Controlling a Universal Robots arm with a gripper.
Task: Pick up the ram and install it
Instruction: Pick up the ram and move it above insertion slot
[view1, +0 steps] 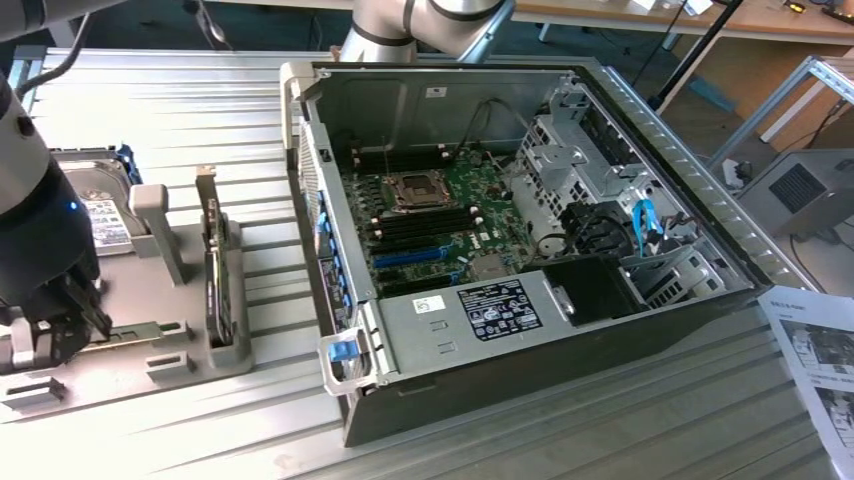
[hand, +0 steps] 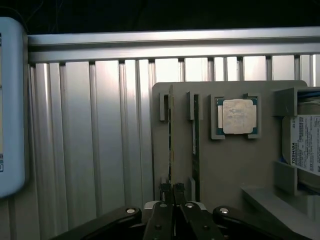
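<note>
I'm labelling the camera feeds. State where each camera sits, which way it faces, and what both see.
Exterior view: off the arm, above, looking down on the open case and the holder; the arm stands over the holder at the exterior view's left.
Wrist view: on the wrist, looking down past the tool, shut on the ram standing in the holder; the tool's fingers show.
Shared: the holder, the drive and the slatted table.
</note>
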